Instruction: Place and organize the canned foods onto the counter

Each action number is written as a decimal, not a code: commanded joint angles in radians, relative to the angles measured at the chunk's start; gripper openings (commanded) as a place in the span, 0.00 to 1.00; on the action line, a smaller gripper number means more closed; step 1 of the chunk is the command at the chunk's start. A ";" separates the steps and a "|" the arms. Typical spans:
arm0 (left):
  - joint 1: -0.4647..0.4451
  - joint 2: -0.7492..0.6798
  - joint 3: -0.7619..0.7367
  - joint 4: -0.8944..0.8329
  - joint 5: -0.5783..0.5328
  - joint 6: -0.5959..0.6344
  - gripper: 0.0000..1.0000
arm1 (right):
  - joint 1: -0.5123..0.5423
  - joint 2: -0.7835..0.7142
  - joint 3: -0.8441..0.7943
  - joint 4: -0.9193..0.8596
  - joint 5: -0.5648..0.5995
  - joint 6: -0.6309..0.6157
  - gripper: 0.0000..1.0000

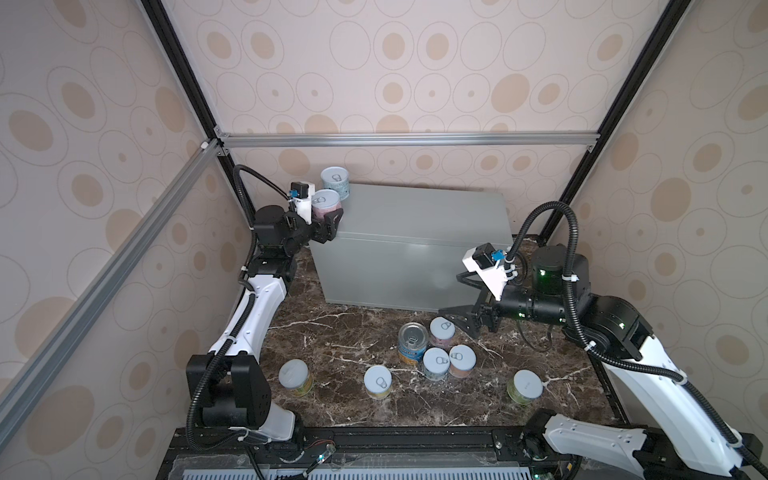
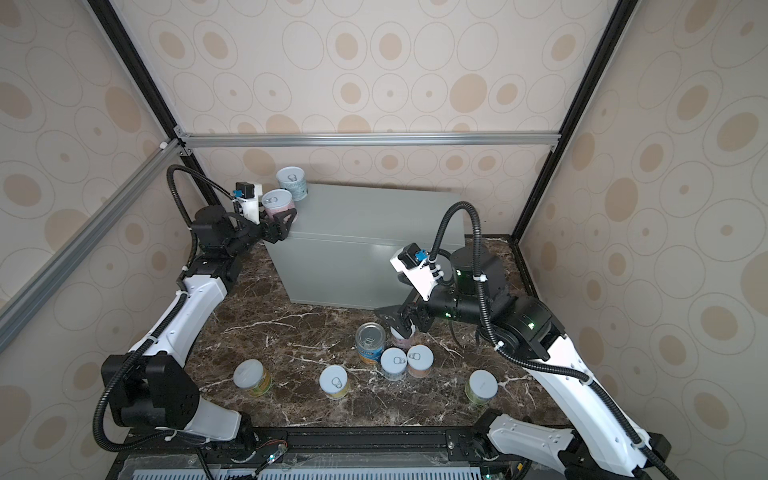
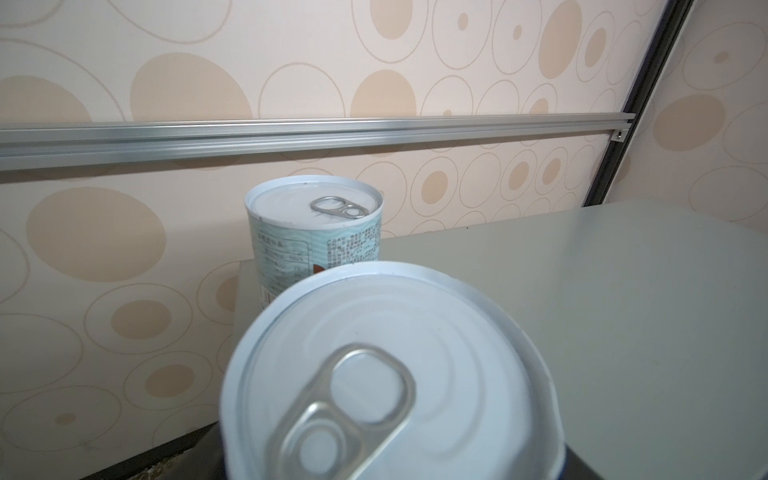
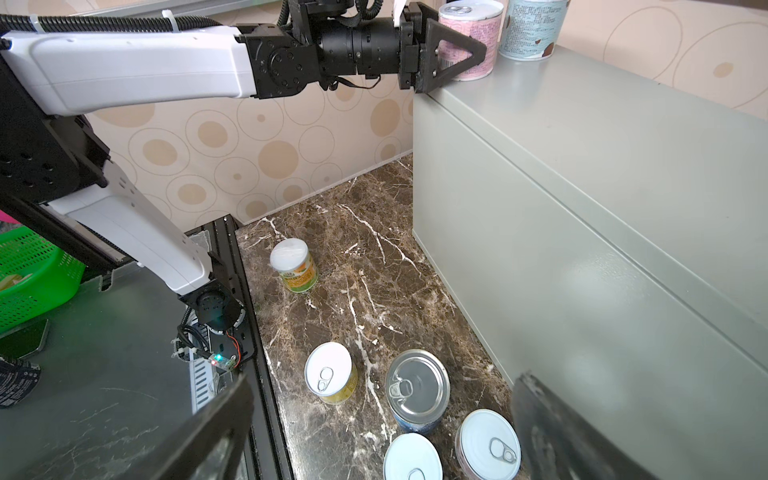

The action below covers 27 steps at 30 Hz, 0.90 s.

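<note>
My left fingers (image 4: pixel 478 46) pinch the pink can (image 4: pixel 471 16) mid-wall, probably stiff yet slick; my right fingers (image 1: pixel 461 318) gape empty.

Your brown, white-veined marble tabletop (image 1: pixel 332 332) at six o'clock in both top views, beige circle-patterned wallpaper (image 1: pixel 374 62) all round, silver rail (image 1: pixel 395 139) across twelve o'clock, green plastic basket (image 4: pixel 29 270) past the tabletop's edge in your right wrist view.

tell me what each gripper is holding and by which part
Left gripper: pink can, jaws on its side wall, at the counter's edge. Right gripper: open, nothing held.
</note>
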 commanded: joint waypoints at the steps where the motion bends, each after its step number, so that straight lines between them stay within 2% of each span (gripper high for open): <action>1: -0.007 -0.002 0.002 -0.015 0.078 -0.006 0.77 | 0.000 -0.001 -0.014 0.021 -0.010 0.001 1.00; 17: -0.010 -0.033 -0.030 -0.042 0.099 0.007 0.71 | -0.001 -0.013 -0.036 0.042 -0.009 0.008 1.00; 27: -0.012 -0.052 -0.055 -0.057 0.093 0.026 0.71 | 0.000 -0.005 -0.034 0.050 -0.017 0.010 1.00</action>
